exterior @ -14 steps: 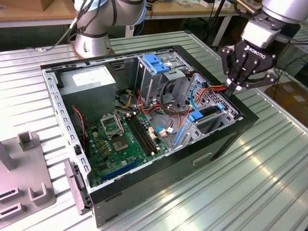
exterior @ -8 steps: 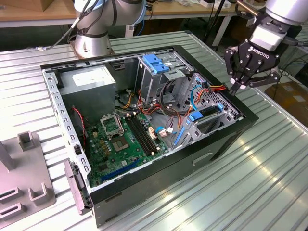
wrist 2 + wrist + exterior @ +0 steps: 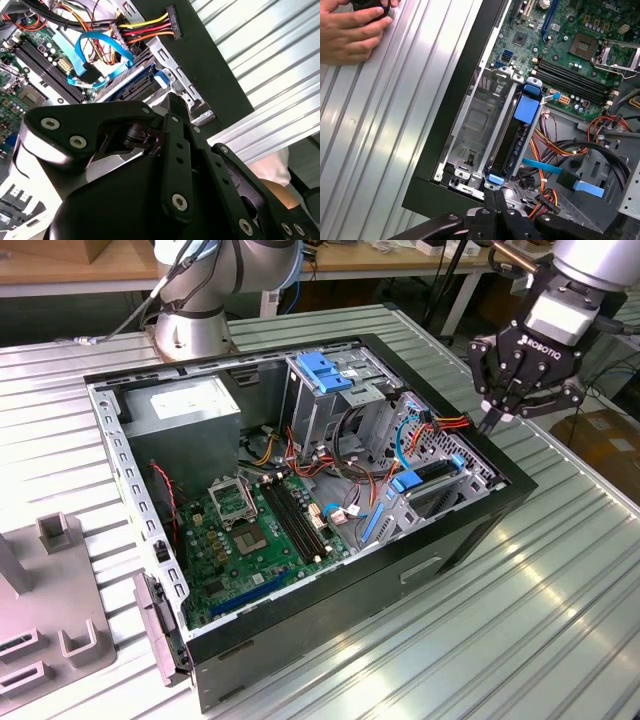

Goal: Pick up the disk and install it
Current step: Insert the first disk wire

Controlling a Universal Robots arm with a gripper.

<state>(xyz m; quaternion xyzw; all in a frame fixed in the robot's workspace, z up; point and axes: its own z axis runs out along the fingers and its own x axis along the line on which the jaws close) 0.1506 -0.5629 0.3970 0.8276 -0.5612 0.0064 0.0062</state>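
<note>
The disk is judged already seated in its bay; the gripper is held above, jaws together, empty.

Computer case is set on the tabletop. Motherboard is laid inside it, toward the exterior view's left. Disk is seated inside, along the case's wall at the exterior view's right. Pincer is held above that wall.

Bench: ribbed bare metal, glossy, reflective. Computer case shell: matt black. Disk frame: blue plastic, smooth. Pincer: black, matt, bright metal screws. Motherboard: green.
</note>
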